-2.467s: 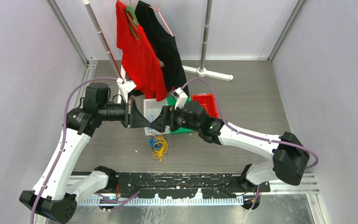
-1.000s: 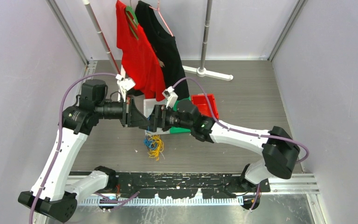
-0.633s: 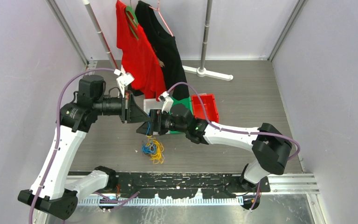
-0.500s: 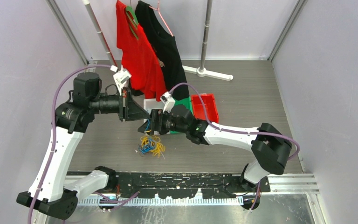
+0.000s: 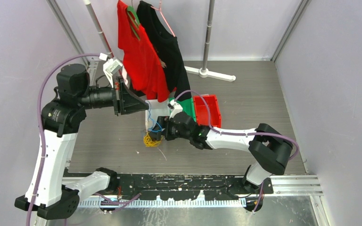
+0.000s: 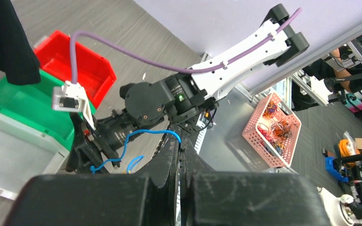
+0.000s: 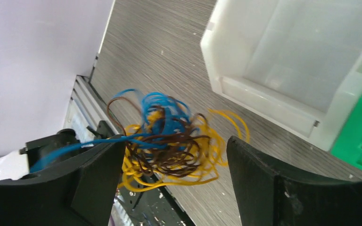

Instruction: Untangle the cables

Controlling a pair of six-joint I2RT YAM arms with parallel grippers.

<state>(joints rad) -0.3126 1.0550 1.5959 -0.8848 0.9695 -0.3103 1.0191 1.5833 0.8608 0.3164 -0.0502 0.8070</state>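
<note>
The cables [image 7: 169, 136] are a tangle of yellow, blue and brown cords, blurred, lying between the wide-apart fingers of my right gripper [image 7: 175, 143], which is open. One blue cable [image 6: 136, 134] runs slack from the bunch [image 5: 151, 140] up to my left gripper [image 6: 181, 139], whose jaws are shut on its end. From above, the left gripper [image 5: 143, 100] is raised at the left. The right gripper [image 5: 156, 134] sits low beside the bunch. That blue strand crosses the right gripper's left finger [image 7: 94, 179].
A white bin [image 5: 150, 113], a green bin [image 5: 187, 107] and a red bin [image 5: 207, 109] stand just behind the bunch. A red shirt [image 5: 139, 56] and a black shirt [image 5: 162, 42] hang on a rack at the back. A pink basket [image 6: 273, 122] of cords sits off the table.
My left arm has risen, pulling the blue cable up. The right gripper has dropped lower, and the bunch has slid back toward the white bin.
</note>
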